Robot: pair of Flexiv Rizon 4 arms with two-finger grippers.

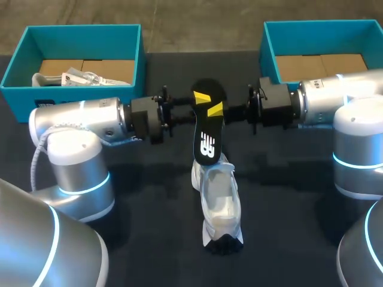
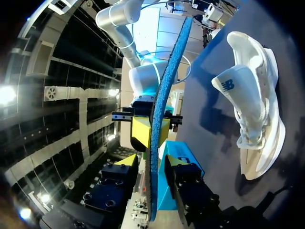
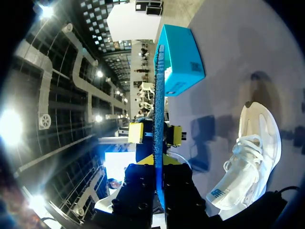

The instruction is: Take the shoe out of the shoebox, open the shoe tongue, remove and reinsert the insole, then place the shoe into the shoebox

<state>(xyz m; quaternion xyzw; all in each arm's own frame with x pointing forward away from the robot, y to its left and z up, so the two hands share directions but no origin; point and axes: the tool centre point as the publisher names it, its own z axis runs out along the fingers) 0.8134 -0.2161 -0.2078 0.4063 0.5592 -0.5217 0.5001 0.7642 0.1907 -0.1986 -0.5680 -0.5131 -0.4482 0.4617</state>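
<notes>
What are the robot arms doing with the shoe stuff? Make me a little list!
insole: black insole with a white logo, held up above the shoe
shoe: white lace-up sneaker, out of its box, on the black table
right pincer: shut on the insole
left pincer: open, one finger on each side of the insole
boxes: left teal cardboard shoebox and right teal cardboard shoebox, both at the table's far edge

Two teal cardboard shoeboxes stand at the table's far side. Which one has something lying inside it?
The left teal shoebox: a whitish item lies in it, while the right teal shoebox shows only its bare brown floor.
</notes>
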